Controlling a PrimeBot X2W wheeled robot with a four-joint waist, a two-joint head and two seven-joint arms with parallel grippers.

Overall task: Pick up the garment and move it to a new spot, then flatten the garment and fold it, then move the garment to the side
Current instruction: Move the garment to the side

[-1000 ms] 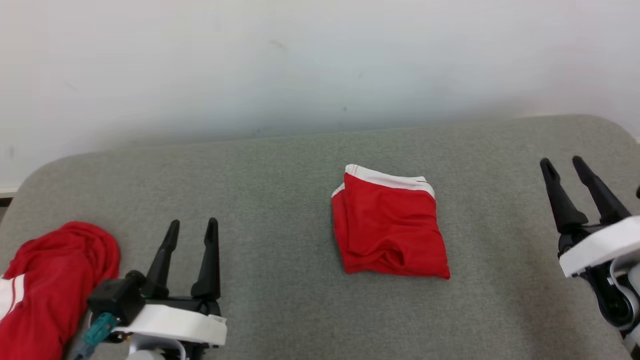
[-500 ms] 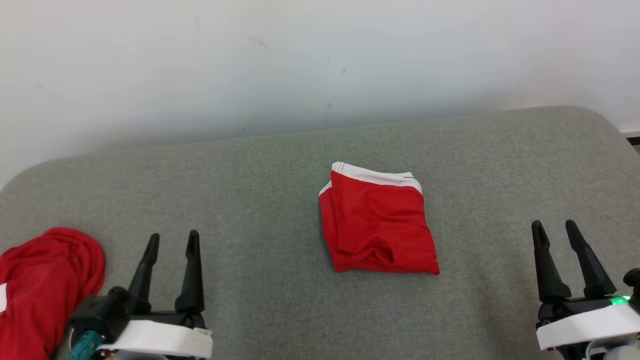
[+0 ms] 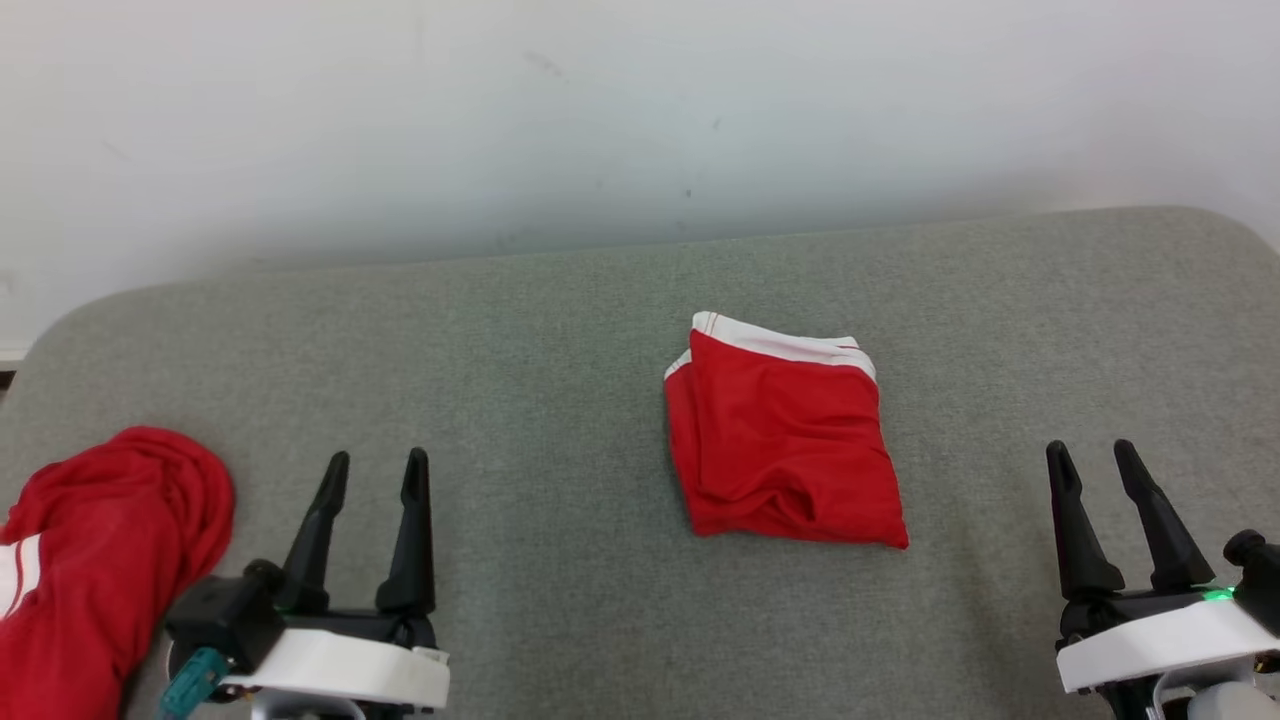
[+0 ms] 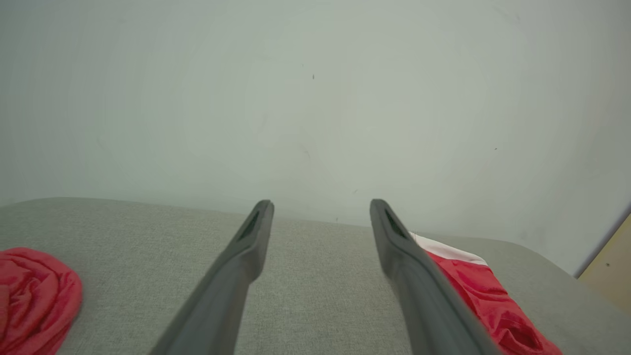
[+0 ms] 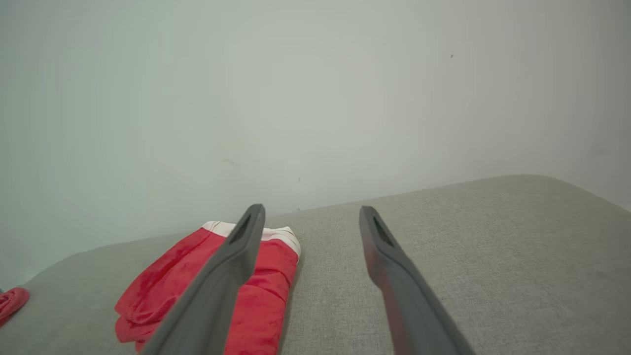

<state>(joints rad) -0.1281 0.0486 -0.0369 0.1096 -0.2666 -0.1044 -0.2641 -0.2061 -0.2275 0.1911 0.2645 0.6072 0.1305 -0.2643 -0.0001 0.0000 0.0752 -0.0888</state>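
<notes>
A folded red garment (image 3: pixel 785 450) with a white band along its far edge lies flat in the middle of the grey padded surface (image 3: pixel 500 330). It also shows in the left wrist view as the red garment (image 4: pixel 483 296) and in the right wrist view as the red garment (image 5: pixel 266 301). My left gripper (image 3: pixel 378 458) is open near the front edge, well left of it, fingers (image 4: pixel 231 276) apart and empty. Off to the garment's right, the right gripper (image 3: pixel 1089 447) stands open and holds nothing, fingers (image 5: pixel 399 276) spread.
A second, crumpled red cloth (image 3: pixel 100 540) lies at the front left corner, just left of my left gripper; it also appears as the crumpled cloth (image 4: pixel 34 291) in the left wrist view. A white wall (image 3: pixel 640 120) rises behind the surface, whose corners are rounded.
The right gripper has drawn back from beside the garment toward the near edge and straightened up, still open. The head camera shifted slightly. The folded garment and left gripper stayed put.
</notes>
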